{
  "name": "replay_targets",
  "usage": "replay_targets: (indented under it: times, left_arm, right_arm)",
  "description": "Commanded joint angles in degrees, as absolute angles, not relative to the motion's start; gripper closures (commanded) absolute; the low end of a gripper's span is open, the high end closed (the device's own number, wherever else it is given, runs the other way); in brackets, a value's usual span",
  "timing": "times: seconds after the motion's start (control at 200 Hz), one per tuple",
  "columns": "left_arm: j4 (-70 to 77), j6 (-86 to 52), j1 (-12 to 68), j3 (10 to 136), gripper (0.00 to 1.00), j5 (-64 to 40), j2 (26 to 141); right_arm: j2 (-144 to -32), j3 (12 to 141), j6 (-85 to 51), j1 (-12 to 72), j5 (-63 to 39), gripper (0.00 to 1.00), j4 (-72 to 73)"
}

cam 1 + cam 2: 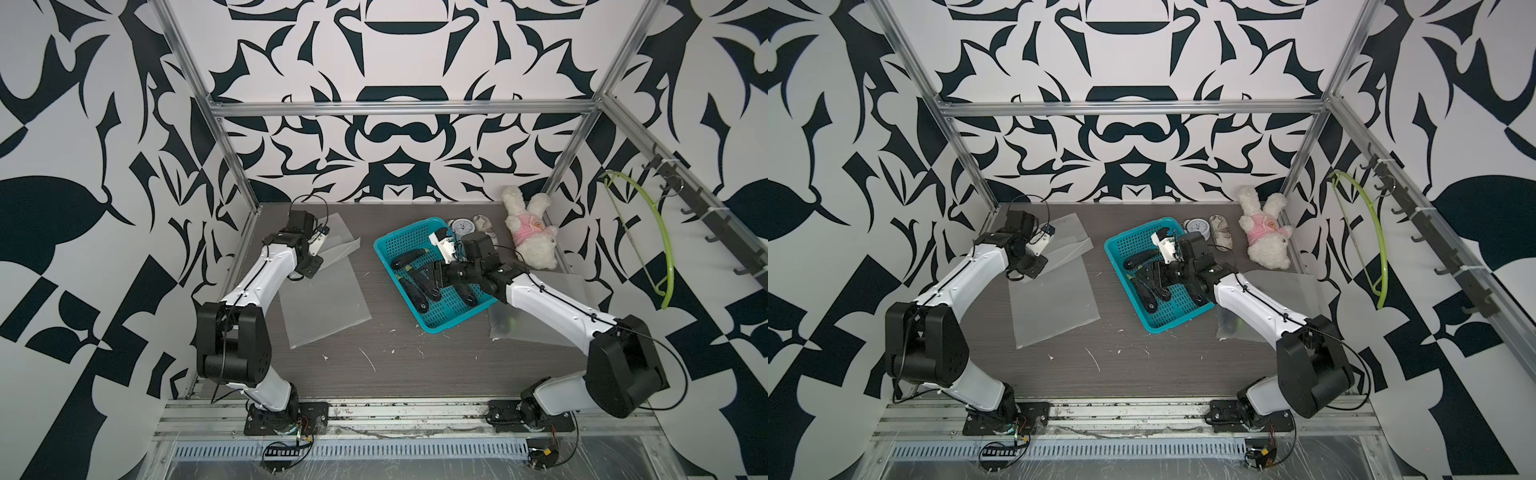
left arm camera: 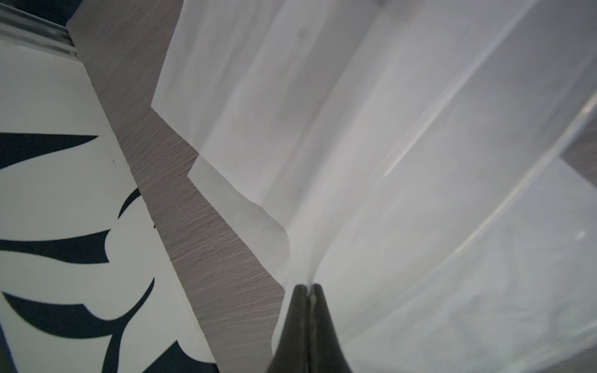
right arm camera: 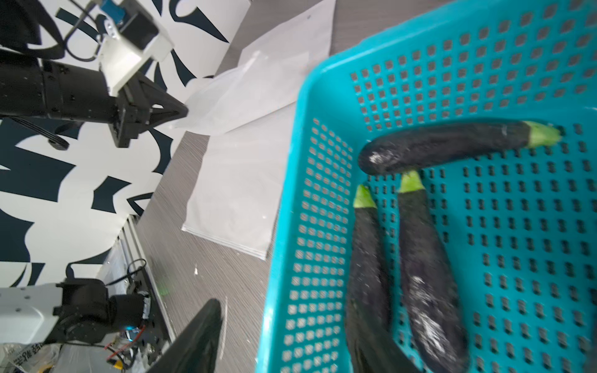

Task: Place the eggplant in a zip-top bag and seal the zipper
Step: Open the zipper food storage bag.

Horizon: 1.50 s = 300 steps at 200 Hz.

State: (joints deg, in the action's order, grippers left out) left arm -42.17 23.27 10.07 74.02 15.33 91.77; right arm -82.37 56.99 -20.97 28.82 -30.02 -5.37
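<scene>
Pick step: your left fingers [image 2: 298, 310], together, pinch the zip-top bag [image 2: 387, 161] at the bench's [image 1: 395, 365] 10 o'clock. Your right fingers [image 3: 197, 342], apart, hover over the basket's [image 3: 323, 161] eggplants [image 3: 423, 274]. Next, lower and close on one.

Between the two arms the near table [image 1: 395, 365] lies bare — broad room to pass. A bare strip also runs between the flat bag [image 1: 328, 299] and the basket [image 1: 409, 239]. The left gripper [image 2: 310, 290], pinched on the upper bag [image 1: 343, 237], holds its edge raised. Basket walls hem the close-lying eggplants [image 3: 426, 274]; the right arm [image 1: 540, 299] crosses its near corner. A clock [image 1: 462, 226] and plush rabbit [image 1: 530, 232] crowd the far corner.
</scene>
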Motion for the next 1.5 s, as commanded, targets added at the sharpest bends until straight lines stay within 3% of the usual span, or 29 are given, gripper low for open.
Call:
replay_targets:
  times: [0.0, 0.39, 0.68, 1.125, 1.44, 1.495]
  left_arm:
    - [-48.82, 12.66, 13.27, 76.33, 1.0, 17.22, 92.0]
    - [-47.81, -6.49, 19.05, 74.28, 1.0, 13.12, 81.0]
    - [-45.31, -21.51, 21.75, 68.63, 1.0, 13.7, 68.91]
    - [-41.74, -29.33, 23.64, 63.51, 1.0, 10.72, 62.72]
    - [-39.85, -35.5, 23.81, 62.11, 1.0, 7.72, 61.75]
    - [-39.23, -36.12, 23.81, 61.38, 1.0, 6.69, 61.29]
  right_arm:
    - [-82.72, 59.86, -27.09, 31.52, -25.15, 0.35, 1.12]
    - [-92.65, 68.65, -41.07, 39.49, -18.95, 0.34, 10.61]
    - [-99.37, 74.72, -43.95, 44.59, -16.12, 0.32, 11.6]
    - [-103.57, 77.16, -47.18, 46.11, -16.34, 0.33, 15.5]
    - [-106.52, 79.66, -49.48, 46.14, -15.53, 0.62, 13.84]
    - [-106.39, 79.71, -49.42, 46.14, -15.08, 0.77, 13.32]
